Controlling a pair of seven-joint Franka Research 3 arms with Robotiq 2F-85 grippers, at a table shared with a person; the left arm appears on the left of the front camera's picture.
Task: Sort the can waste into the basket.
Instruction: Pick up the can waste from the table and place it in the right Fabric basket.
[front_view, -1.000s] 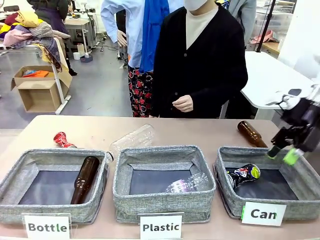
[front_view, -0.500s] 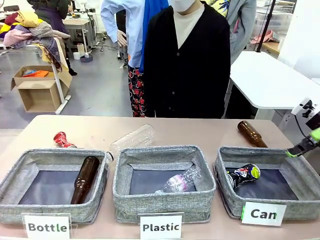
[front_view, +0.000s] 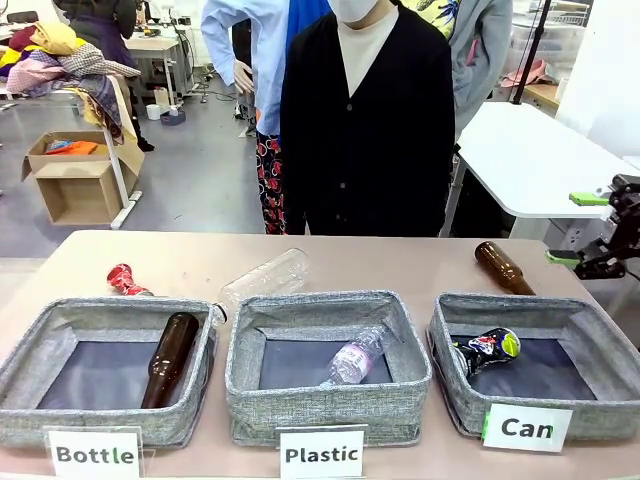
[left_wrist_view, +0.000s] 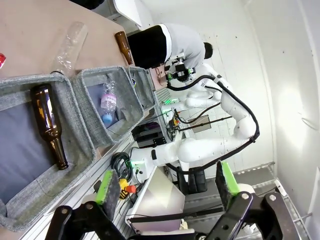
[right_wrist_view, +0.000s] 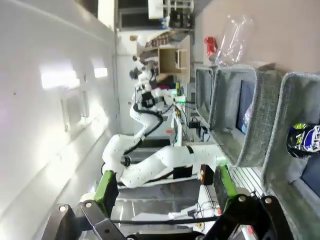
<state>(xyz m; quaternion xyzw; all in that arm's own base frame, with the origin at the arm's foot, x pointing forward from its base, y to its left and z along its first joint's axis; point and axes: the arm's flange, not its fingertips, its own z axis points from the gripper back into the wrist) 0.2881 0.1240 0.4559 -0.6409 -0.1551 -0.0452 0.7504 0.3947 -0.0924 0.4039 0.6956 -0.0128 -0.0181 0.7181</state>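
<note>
Can (front_view: 487, 350) inside basket (front_view: 462, 400), near left wall

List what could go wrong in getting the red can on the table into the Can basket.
1. The red crushed can lies behind the Bottle basket, at the far end from the Can basket. If it slips while being carried across, it might land in the wrong basket.
2. The brown glass bottle on the table lies just behind the Can basket's far rim, so an arm coming in may set it rolling.
3. The can is crushed and uneven, so a grip may slip.
</note>
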